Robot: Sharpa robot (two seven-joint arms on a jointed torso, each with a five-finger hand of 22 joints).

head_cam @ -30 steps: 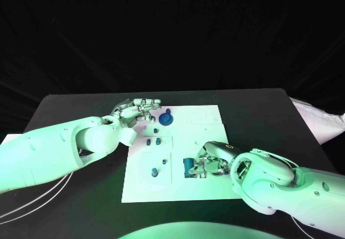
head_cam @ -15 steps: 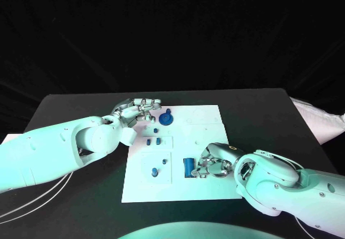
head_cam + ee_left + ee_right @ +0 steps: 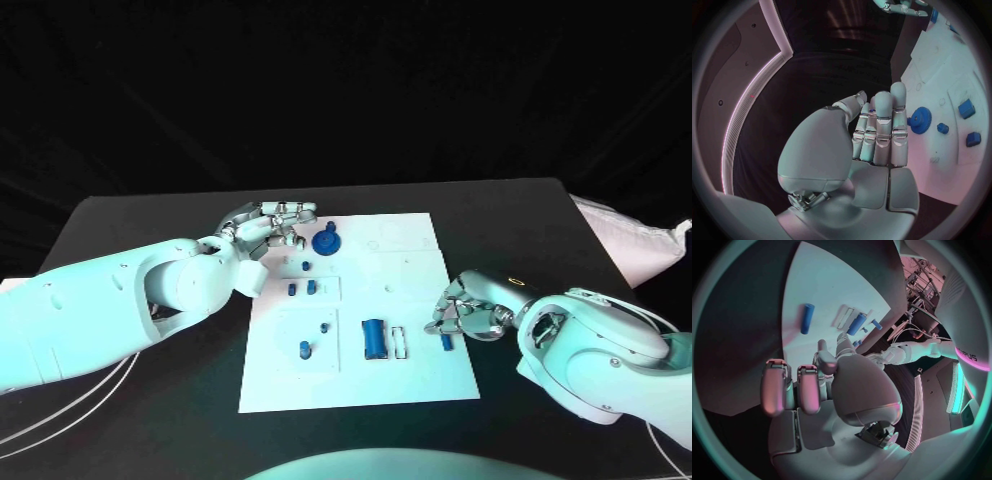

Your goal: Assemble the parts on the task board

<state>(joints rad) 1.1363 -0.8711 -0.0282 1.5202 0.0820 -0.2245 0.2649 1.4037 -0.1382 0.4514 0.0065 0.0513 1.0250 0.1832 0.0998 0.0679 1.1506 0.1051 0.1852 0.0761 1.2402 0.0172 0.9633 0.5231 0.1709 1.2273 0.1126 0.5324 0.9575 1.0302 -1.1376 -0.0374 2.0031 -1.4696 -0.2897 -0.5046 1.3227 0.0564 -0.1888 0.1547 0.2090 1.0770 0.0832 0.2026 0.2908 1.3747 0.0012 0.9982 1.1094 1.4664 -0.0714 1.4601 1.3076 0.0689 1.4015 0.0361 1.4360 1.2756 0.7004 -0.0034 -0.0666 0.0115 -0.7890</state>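
Note:
The white task board (image 3: 389, 250) lies mid-table. On it a blue gear (image 3: 329, 240) sits near the far left corner, with several small blue parts (image 3: 293, 289) nearer. A long blue block (image 3: 375, 338) lies beside a white slot frame (image 3: 400, 345). A short blue cylinder (image 3: 446, 341) lies close to the right edge. My right hand (image 3: 469, 315) hovers just beyond the cylinder with bent fingers and holds nothing; the cylinder (image 3: 807, 318) lies apart from it (image 3: 817, 380). My left hand (image 3: 267, 225) stays by the far left corner, fingers straight (image 3: 879, 130), empty, close to the gear (image 3: 921, 119).
The black table (image 3: 144, 225) surrounds the board on all sides. A pale crumpled cloth (image 3: 642, 245) lies off the table's right edge. Both white arms reach over the table's near half, the left one along the board's left edge.
My right hand has moved away from the long blue block, which still lies on the board, and has moved right to the board's edge. The left hand has kept its place.

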